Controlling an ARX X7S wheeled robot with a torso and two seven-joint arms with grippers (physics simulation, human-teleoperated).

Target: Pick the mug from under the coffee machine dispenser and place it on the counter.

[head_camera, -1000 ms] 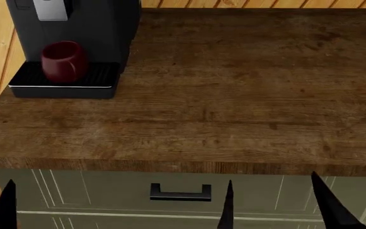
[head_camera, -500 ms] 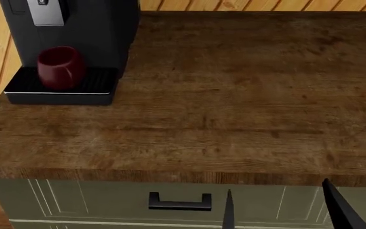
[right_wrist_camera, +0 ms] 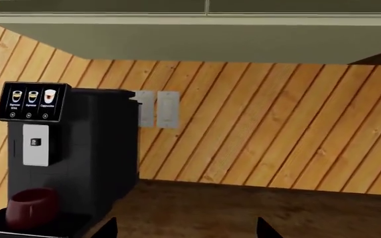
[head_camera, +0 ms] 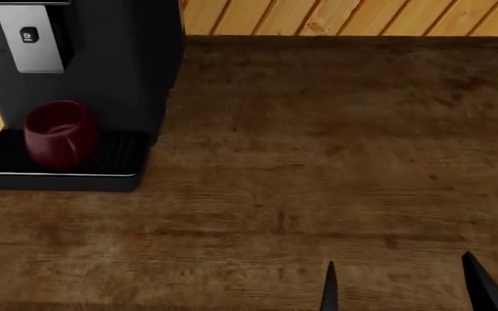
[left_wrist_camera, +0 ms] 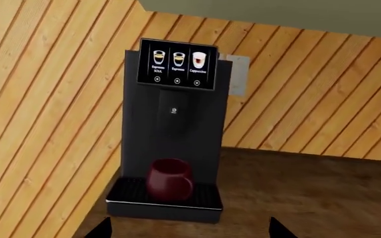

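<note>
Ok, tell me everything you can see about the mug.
The mug is small, rounded and glossy dark red, with a matching handle at its side. It stands upright on the ribbed drip tray of the black machine, under the dispenser. Its inside can be partly made out. Neither gripper touches it.

Not much of the bot showing tbh, just the two grippers, each with two thin, matte black fingers (head_camera: 482,285) tapering to sharp points. No markings or cables visible.

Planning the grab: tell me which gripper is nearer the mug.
Left, as far as the views show. The left gripper faces the mug head-on on the drip tray; the right gripper sits off to the mug's right.
</note>
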